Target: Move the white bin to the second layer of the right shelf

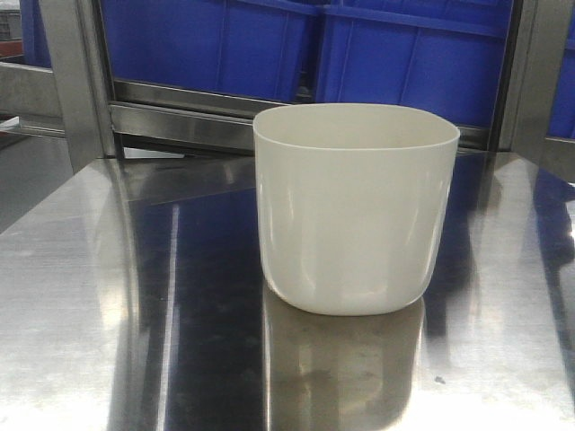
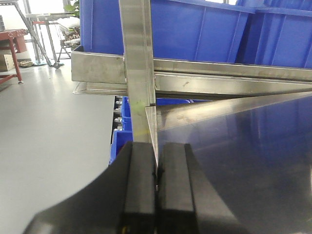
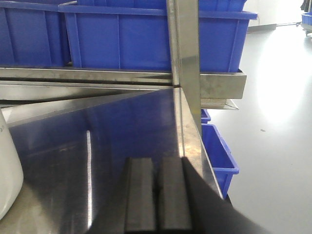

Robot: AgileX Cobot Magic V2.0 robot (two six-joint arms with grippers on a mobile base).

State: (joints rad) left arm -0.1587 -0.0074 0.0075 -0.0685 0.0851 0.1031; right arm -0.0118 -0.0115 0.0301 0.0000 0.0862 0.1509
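A cream-white bin [image 1: 355, 211] is standing upright on a shiny steel table [image 1: 99, 305], its rounded-square mouth facing up. Its rounded base is resting on the steel, and its pale reflection is showing just below it. Nothing is touching the bin.

Behind the bin, a steel rail [image 1: 180, 121] is running across the back of the table. Large blue crates [image 1: 216, 40] are sitting on the rack level above that rail. Their blue is mirroring in the tabletop on both sides of the bin.

To the right of the bin and apart from it, the right gripper [image 3: 157, 195] is hanging low over the table, near the table's right edge. In the right wrist view, only a sliver of the bin [image 3: 7, 165] is showing at the left border. This gripper's black fingers [image 3: 141, 195] are nearly closed, with a narrow gap and nothing held. Ahead of it, a right post [image 3: 187, 53] is rising at the table's back corner.

Far to the left of the bin, the left gripper [image 2: 156, 187] is hovering at the table's left edge. Its fingers [image 2: 139, 190] are likewise nearly closed, holding nothing. A left post [image 2: 138, 58] is standing ahead of it, and grey floor [image 2: 48, 136] is spreading out beyond the table's edge.
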